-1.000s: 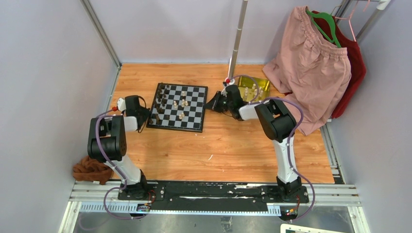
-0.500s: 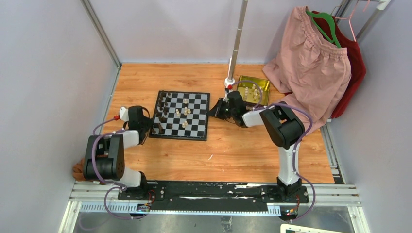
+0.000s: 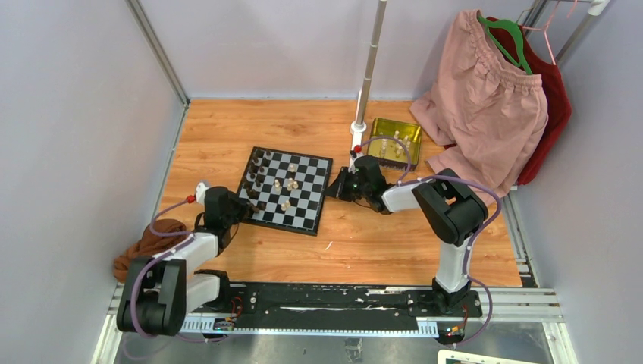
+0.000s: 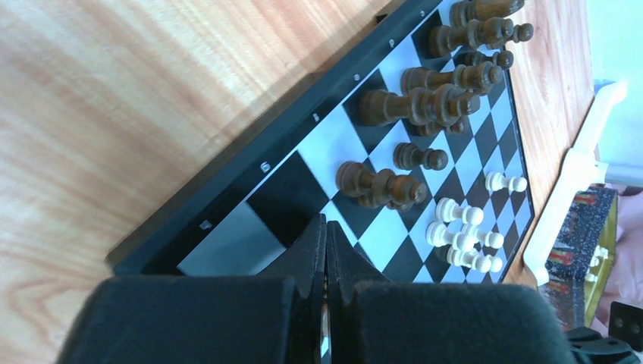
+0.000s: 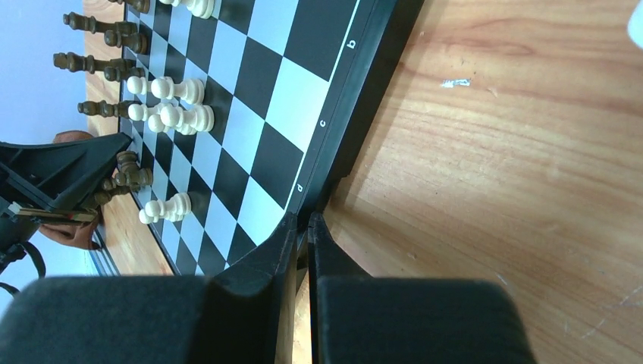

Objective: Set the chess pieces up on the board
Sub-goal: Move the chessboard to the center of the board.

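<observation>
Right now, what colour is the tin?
The tin is shiny gold; the top view shows it best.

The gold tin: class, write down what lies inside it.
A few cream chess pieces lie inside the gold tin. The right arm's purple cable crosses it, hiding whatever is beneath.

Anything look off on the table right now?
The board sits skewed to the table edges, with the right hand pressing against its rim. The cream pieces huddle mid-board instead of standing in rows.
</observation>
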Controlling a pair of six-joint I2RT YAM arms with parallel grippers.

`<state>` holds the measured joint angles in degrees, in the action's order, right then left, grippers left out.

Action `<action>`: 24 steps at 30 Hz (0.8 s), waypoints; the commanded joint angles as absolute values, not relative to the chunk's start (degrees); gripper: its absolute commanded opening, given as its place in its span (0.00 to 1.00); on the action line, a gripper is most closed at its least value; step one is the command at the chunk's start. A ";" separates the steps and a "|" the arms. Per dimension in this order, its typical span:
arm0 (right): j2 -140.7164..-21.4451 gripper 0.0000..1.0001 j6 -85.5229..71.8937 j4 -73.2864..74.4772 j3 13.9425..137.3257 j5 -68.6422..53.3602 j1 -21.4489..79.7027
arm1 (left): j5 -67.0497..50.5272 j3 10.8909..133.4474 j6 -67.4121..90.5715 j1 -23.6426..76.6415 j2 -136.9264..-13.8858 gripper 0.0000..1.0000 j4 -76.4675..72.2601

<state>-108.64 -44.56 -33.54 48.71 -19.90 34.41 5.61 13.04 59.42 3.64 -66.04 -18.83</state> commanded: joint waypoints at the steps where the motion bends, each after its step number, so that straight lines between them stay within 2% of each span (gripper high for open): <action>1: -109.85 0.03 -40.51 -23.37 45.37 -19.21 36.00 | 9.21 10.59 58.84 4.05 -60.98 0.00 -10.37; 7: -110.63 0.02 -39.87 -21.98 46.47 -18.81 35.95 | 16.31 12.85 57.55 4.09 -52.91 0.01 -2.12; 9: -110.78 0.02 -39.60 -21.80 46.29 -18.75 35.81 | 18.64 13.91 57.60 4.05 -51.71 0.04 -0.38; 24: -107.73 0.01 -38.71 -21.49 40.30 -17.94 33.61 | 27.75 15.67 59.60 4.04 -53.12 0.15 2.45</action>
